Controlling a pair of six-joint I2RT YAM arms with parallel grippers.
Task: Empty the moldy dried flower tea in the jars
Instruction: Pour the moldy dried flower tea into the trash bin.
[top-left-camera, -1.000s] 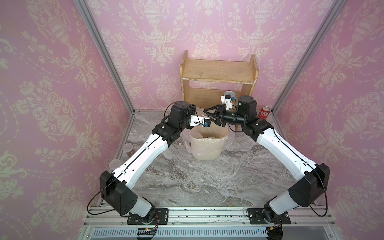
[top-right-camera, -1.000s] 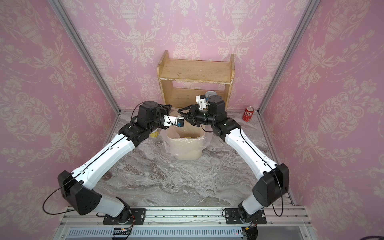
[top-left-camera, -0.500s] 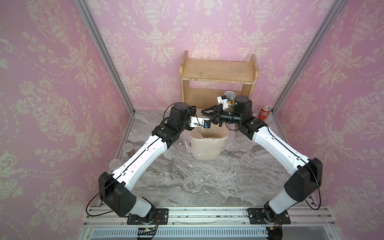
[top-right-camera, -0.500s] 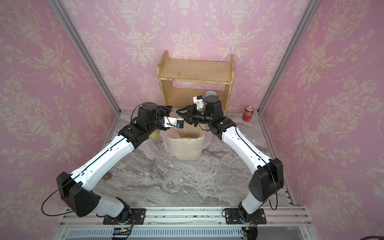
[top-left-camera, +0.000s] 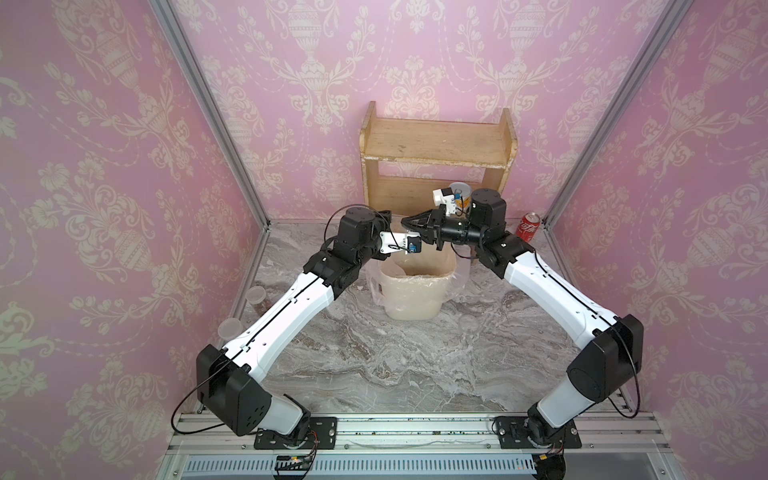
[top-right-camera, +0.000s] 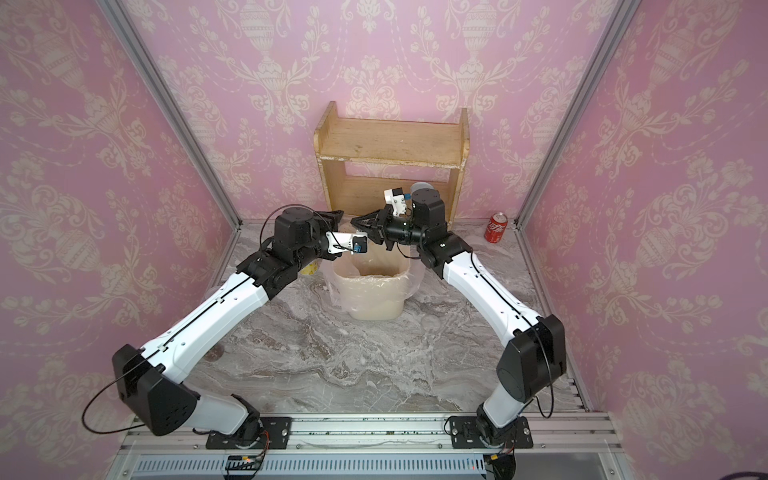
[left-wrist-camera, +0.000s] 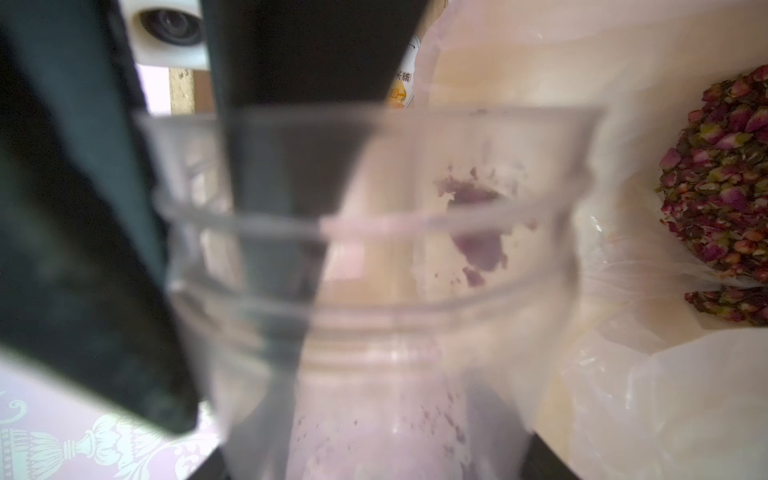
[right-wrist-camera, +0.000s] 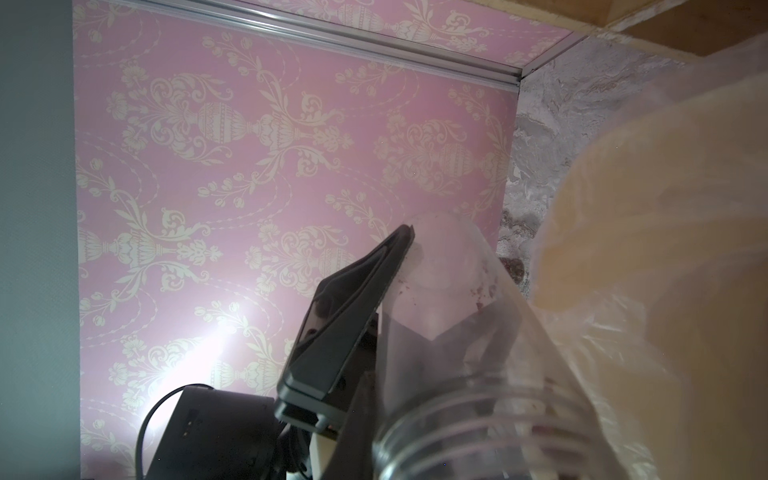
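Hovering over the beige plastic waste bin (top-left-camera: 411, 299) with its clear liner: a clear cylindrical plastic jar (left-wrist-camera: 374, 270), empty bar pink residue. The pinkish-red dried flower tea (left-wrist-camera: 723, 187) lies heaped in the liner. Right pincer (top-left-camera: 409, 224) is pressed together on the jar's thin wall. Left pincer (top-left-camera: 384, 215): can't tell if it grips. Risk: on a wall pinch alone the jar could pivot, slip and drop into the bin.

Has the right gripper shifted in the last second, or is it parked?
Yes. In a top view the right gripper, pinching the jar by its wall, has slid slightly away from the red cola can, across the front of the shelf.
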